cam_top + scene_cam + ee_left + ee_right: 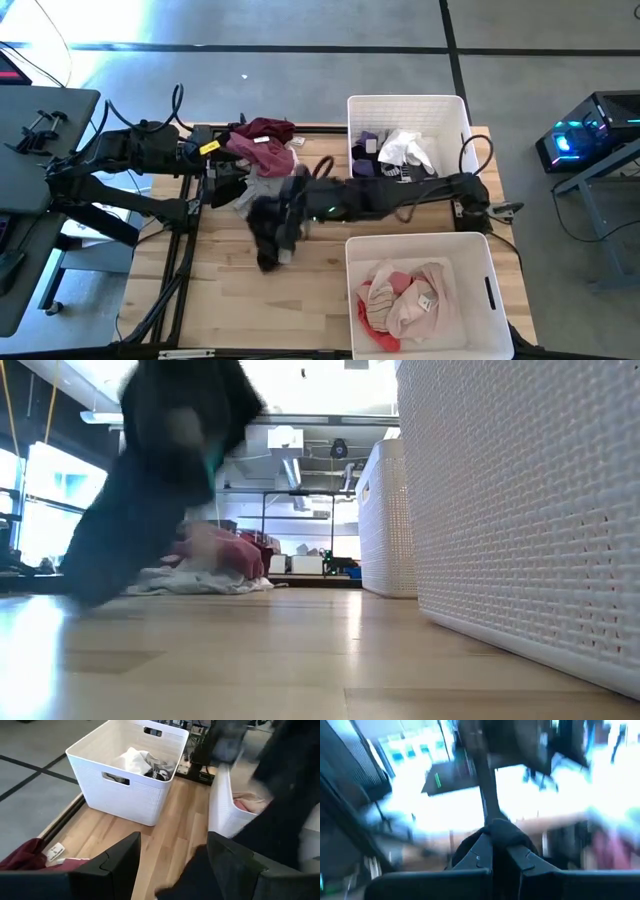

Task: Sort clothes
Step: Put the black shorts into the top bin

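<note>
Pinched between right gripper (499, 851) fingers: black garment (268, 228), hanging over table (300, 290) beside remaining clothes pile (262, 150); likely lifted clear for binning. Left gripper (172, 865) near pile, jaws spread, waiting. Far bin (406, 110), near bin (420, 245) partly filled.

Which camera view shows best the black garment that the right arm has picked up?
The high view: the black garment hangs from the shut right gripper over the table, with the bins nearby. The low view shows it as a dark blurred shape, the left wrist view as dark cloth, and the right wrist view only a pinched fold.
</note>
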Controlling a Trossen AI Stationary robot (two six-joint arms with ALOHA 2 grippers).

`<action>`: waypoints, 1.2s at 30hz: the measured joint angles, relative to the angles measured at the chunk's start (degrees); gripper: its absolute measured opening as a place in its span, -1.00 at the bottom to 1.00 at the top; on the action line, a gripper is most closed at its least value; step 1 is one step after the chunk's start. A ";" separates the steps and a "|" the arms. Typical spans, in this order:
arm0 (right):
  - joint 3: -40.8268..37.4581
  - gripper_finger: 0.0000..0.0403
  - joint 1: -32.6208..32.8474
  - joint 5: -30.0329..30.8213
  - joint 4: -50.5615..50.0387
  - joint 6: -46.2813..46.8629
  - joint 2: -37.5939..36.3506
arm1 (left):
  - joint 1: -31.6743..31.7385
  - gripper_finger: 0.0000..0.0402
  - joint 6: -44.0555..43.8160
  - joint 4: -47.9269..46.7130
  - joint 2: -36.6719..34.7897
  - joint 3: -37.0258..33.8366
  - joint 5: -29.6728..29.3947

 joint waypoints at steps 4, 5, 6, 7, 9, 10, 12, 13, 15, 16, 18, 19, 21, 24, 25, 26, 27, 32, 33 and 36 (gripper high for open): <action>4.00 -1.00 -0.61 -3.93 8.77 -7.65 -0.23 | 0.00 0.07 0.81 0.02 0.00 0.00 -0.99; 4.97 -1.00 -0.62 -4.69 8.82 -8.64 -0.20 | 0.00 0.07 0.81 0.00 0.00 0.00 -1.09; 5.63 -1.00 -0.64 -4.46 8.33 -8.94 -0.16 | 0.00 0.07 0.81 -0.01 0.00 0.00 -1.10; 5.93 -1.00 -0.66 -3.52 7.20 -8.78 -0.16 | 0.00 0.07 0.81 -0.01 0.00 0.00 -1.08; 6.02 -1.00 -0.68 -0.76 2.74 -6.56 -0.21 | 0.00 0.07 0.82 -0.05 -0.11 0.00 -1.08; 5.74 -1.00 -0.68 -0.08 -0.12 -4.70 -0.21 | 0.00 0.07 0.83 -0.05 -0.14 0.00 -1.08; 3.23 -1.00 -0.75 -0.07 -3.69 -0.65 0.14 | 0.00 0.07 0.85 -0.05 -0.17 0.00 -1.08; 1.57 -0.99 -0.78 -0.07 -4.30 1.53 0.50 | 0.00 0.07 0.92 -0.05 -0.17 0.00 -1.08; -2.36 -0.95 -0.80 -0.16 -5.18 4.74 1.43 | 0.00 0.07 1.38 -0.09 -0.11 0.00 -1.08; -4.28 -0.92 -0.84 -0.67 -4.94 6.31 2.07 | 0.00 0.07 1.42 -0.12 -0.13 0.00 -1.08; -8.28 -0.82 -0.91 -2.78 -4.98 9.26 3.18 | 0.00 0.07 1.43 -0.13 -0.13 0.00 -1.08; -10.16 -0.75 -1.01 -4.53 -5.00 11.08 3.70 | 0.00 0.07 1.43 -0.14 -0.13 0.00 -1.05; -13.55 -0.59 -1.37 -7.63 -5.08 15.70 4.45 | 0.00 0.07 1.39 -0.24 -0.13 0.00 -0.90; -18.31 -0.34 -2.05 -9.82 -5.38 21.37 4.80 | 0.00 0.07 1.34 -0.52 -0.13 0.00 -0.88; -19.48 -0.26 -2.45 -10.28 -5.84 22.67 4.80 | 0.00 0.07 1.34 -0.64 -0.13 0.00 -0.88; -20.40 -0.19 -2.81 -10.98 -6.56 23.70 4.80 | 0.00 0.07 1.31 -0.72 -0.13 0.00 -0.88; -21.05 -0.12 -3.10 -11.71 -7.17 24.57 4.80 | 0.00 0.07 1.31 -0.71 -0.13 0.00 -0.86; -21.73 0.04 -2.91 -14.77 -4.24 12.71 4.80 | 0.00 0.07 1.31 -1.06 -0.13 0.00 -0.86; -21.55 0.05 -2.37 -15.36 -3.21 8.06 4.80 | 0.00 0.07 1.30 -1.24 -0.13 0.00 -0.85; -21.30 0.05 -0.82 -14.69 -1.12 -1.54 4.77 | 0.00 0.07 1.29 -1.92 -0.13 0.00 -0.84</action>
